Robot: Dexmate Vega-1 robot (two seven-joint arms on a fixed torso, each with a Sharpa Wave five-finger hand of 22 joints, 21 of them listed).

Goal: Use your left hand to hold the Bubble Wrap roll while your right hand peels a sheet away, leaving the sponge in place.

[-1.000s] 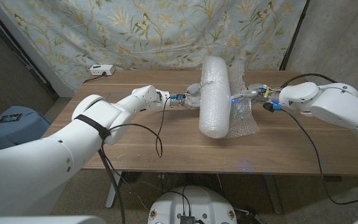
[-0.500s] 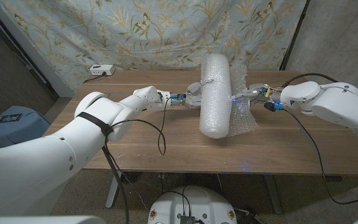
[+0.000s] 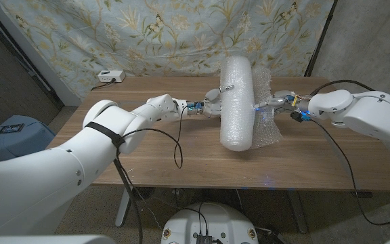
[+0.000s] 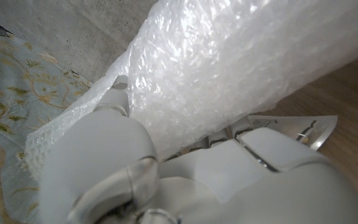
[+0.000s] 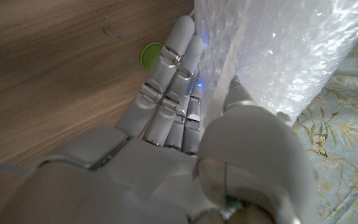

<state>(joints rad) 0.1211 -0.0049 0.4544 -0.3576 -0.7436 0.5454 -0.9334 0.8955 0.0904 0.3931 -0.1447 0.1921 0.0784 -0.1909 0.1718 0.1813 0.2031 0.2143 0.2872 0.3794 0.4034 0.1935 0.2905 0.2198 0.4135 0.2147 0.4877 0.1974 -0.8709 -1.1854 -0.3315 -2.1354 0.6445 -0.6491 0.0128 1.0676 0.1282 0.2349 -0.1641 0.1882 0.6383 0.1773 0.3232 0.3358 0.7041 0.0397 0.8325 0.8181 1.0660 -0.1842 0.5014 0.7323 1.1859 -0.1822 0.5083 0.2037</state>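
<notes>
The Bubble Wrap roll [image 3: 237, 102] is a thick white cylinder running from the table's back toward its front, its far end raised. My left hand [image 3: 212, 103] grips its left flank; the left wrist view shows that hand [image 4: 166, 174] with fingers against the roll [image 4: 229, 68]. A loose sheet [image 3: 268, 120] hangs off the roll's right side. My right hand [image 3: 271, 103] pinches it; in the right wrist view the sheet [image 5: 225, 56] runs between thumb and fingers [image 5: 173, 81]. A small green round piece [image 5: 149, 55], possibly the sponge, lies on the wood past the fingertips.
A white power box [image 3: 110, 76] sits at the table's back left corner. A floral cloth [image 3: 147, 30] hangs behind the table [image 3: 154, 146]. Cables trail from both wrists over the wood. A grey-blue bin [image 3: 12, 132] stands on the floor to the left.
The roll has shifted slightly to the right. My right hand has drawn a little further right with the sheet. The left hand has followed the roll.
</notes>
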